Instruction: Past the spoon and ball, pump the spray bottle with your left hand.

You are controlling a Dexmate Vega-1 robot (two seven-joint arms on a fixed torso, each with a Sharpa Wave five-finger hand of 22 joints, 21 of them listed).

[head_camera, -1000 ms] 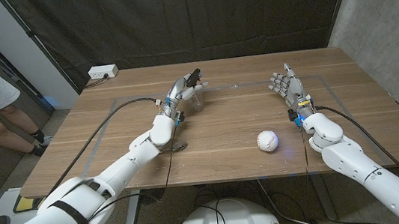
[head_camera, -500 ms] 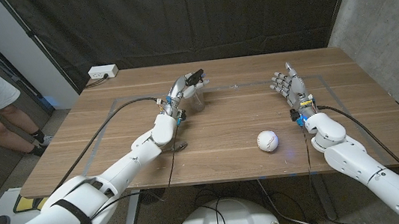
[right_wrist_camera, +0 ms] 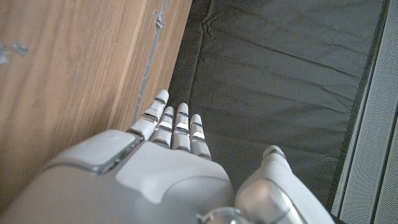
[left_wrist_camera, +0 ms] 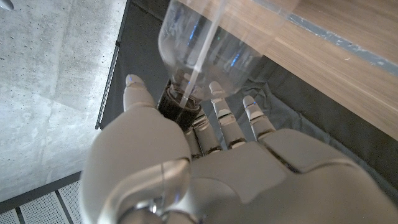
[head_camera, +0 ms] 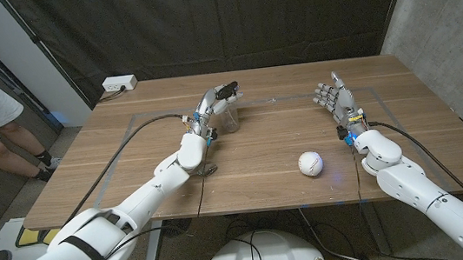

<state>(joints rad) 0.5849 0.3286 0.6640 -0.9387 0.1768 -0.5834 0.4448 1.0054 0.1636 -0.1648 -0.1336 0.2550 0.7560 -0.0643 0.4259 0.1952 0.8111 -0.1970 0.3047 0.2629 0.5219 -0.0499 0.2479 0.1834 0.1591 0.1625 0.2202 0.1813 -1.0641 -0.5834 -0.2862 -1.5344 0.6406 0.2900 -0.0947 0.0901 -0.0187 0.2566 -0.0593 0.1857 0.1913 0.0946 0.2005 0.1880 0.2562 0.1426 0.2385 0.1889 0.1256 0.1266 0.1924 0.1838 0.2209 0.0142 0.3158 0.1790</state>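
Little has shifted since earlier frames: left hand (head_camera: 209,106) keeps its fingers closed around the spray bottle (head_camera: 228,113), bottle upright in its grasp, so pumping looks underway.

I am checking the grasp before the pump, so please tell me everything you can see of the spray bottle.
The spray bottle has a clear, plastic-looking body and a dark neck and spray head. A thin tube runs down inside it. It stands upright on the wooden table, just left of middle, beyond the spoon. The left hand has its fingers around the neck and head. Any liquid level is unclear.
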